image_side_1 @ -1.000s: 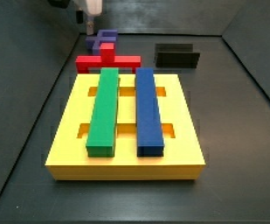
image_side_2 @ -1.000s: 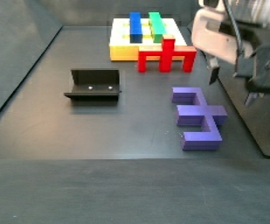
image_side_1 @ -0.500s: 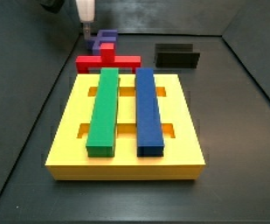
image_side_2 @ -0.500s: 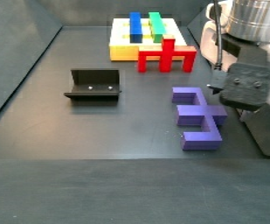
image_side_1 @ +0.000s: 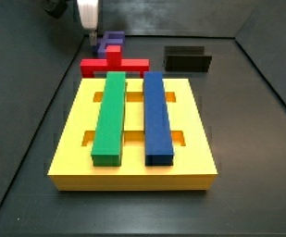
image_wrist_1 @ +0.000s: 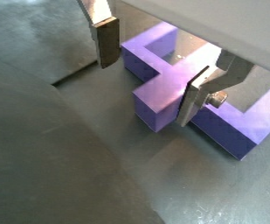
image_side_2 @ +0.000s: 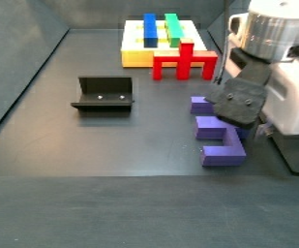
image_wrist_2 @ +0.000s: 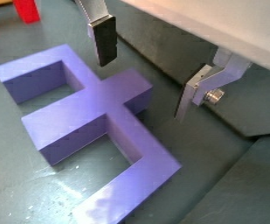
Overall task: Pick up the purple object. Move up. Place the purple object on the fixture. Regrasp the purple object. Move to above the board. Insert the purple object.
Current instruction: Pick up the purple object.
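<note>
The purple object (image_wrist_1: pixel 161 80) lies flat on the dark floor, its stem pointing out from the wide crossbar (image_wrist_2: pixel 67 122). My gripper (image_wrist_1: pixel 151 68) is open and low over it. In both wrist views the silver fingers (image_wrist_1: pixel 103 39) stand on either side of the stem without touching it. In a side view the gripper (image_side_2: pixel 229 114) covers part of the purple object (image_side_2: pixel 219 136). In the opposite side view the gripper (image_side_1: pixel 91 22) hangs at the far end above the purple object (image_side_1: pixel 110 40). The black fixture (image_side_2: pixel 104 95) stands apart. The yellow board (image_side_1: pixel 135 168) carries a green and a blue bar.
A red cross-shaped block (image_side_1: pixel 114 64) sits between the board and the purple object; it also shows beside the board (image_side_2: pixel 134 55) as the red block (image_side_2: pixel 184 61). The fixture (image_side_1: pixel 189 59) stands near the far right wall. Grey walls enclose the floor.
The gripper has come down and moved over the purple object, so its open fingers now flank the stem. Nothing else moved.
</note>
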